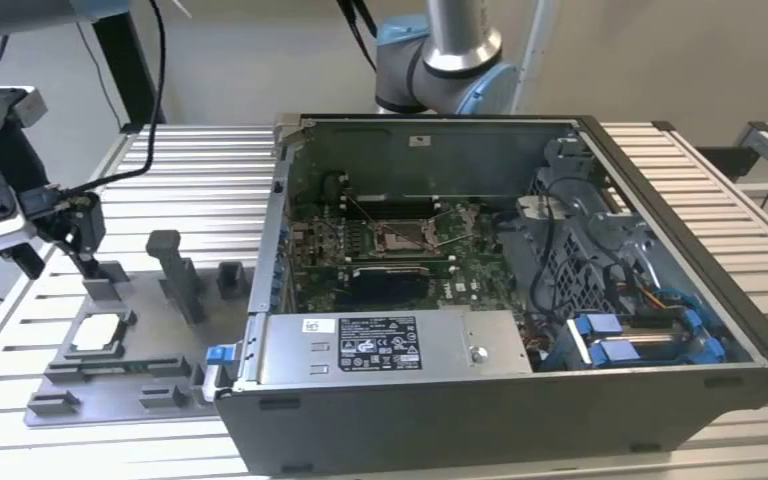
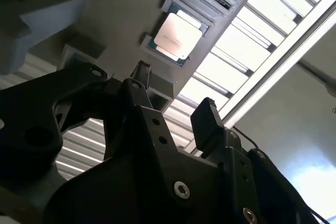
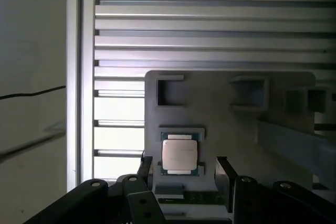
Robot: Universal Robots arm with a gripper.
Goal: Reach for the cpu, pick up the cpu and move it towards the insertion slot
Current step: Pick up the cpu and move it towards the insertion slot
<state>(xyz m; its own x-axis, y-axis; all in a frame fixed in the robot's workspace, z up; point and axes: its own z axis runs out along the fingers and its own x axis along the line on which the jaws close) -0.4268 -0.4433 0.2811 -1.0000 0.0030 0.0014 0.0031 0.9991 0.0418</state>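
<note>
The cpu point(image 1: 97, 333), a small silvery square chip, lies flat in a pocket of the grey fixture tray point(image 1: 131, 372) at the exterior view's left. My gripper point(image 1: 57, 266) hangs open above the tray, a little behind the chip and not touching it. In both wrist views the cpu point(image 3: 179, 155) point(image 2: 177, 36) lies beyond the two black fingertips point(image 3: 146, 167), and nothing is between them. The gripper point(image 3: 184, 174) point(image 2: 175, 94) is lined up roughly over the chip. The insertion slot point(image 1: 398, 237), a shiny framed socket, sits on the green board inside the open computer case point(image 1: 704, 300).
Grey upright blocks point(image 1: 171, 270) stand on the tray beside my gripper. The tray point(image 3: 210, 108) rests on a slatted aluminium table point(image 1: 197, 170). A second arm's base point(image 1: 438, 60) stands behind the case. A power supply point(image 1: 384, 345) and blue-tabbed drive bays point(image 1: 624, 345) line the case's front.
</note>
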